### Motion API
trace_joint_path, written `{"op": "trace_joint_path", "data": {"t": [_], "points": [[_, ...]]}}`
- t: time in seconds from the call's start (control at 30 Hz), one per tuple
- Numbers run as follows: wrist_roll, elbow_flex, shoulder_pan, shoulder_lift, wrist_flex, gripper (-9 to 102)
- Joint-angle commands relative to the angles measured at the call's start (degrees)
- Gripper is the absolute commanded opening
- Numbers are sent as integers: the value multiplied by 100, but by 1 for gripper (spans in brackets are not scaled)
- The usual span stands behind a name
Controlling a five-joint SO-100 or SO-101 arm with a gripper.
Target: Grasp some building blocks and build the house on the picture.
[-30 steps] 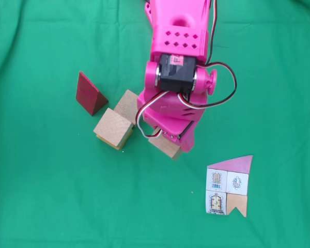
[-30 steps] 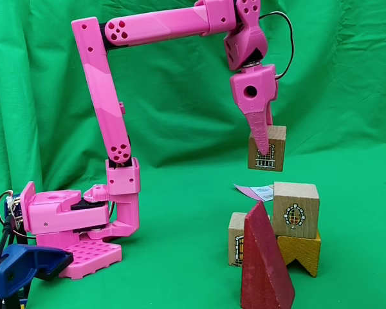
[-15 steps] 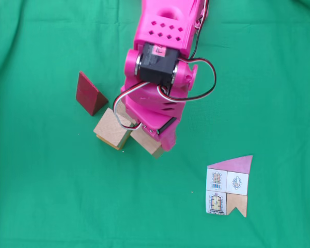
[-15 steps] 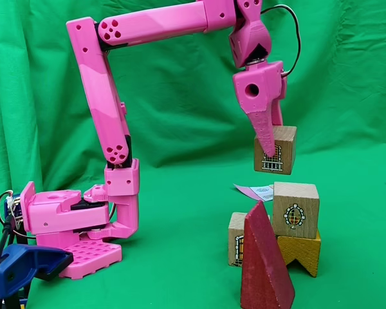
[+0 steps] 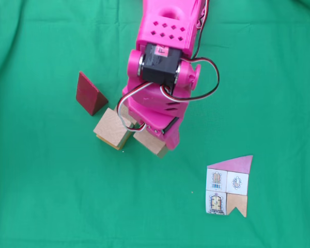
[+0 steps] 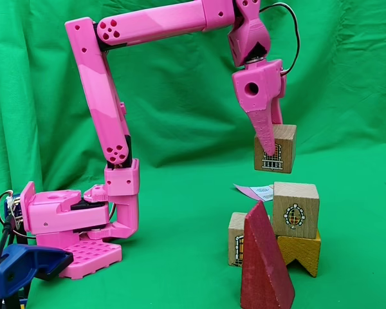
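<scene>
Pincer holds a window-printed cube in the air above the half-built house.

The held cube (image 6: 275, 148) is clamped in the pincer (image 6: 269, 149), well clear of the tabletop (image 6: 180, 270); since half a second ago it has barely shifted, after swinging toward the cluster in the half second before that. Below the pincer stand the other blocks: a light-wood cube (image 6: 296, 205) resting on a yellow notched block (image 6: 300, 251), another cube (image 6: 237, 239) beside them, and the dark red wedge (image 6: 264, 261) in front, covering part of that cube. From above, the pink arm (image 5: 163, 62) hides the pincer's fingers and most of the held cube (image 5: 151, 143), so how its jaws sit is hard to make out there. The paper house picture (image 5: 229, 185) lies well off to the pincer's lower right in the view from above.
</scene>
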Motion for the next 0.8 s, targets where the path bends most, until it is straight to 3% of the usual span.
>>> {"op": "trace_joint_path", "data": {"t": [0.0, 0.77], "points": [[-501, -158, 62, 299, 18, 20], [-659, -141, 62, 703, 0, 20]]}}
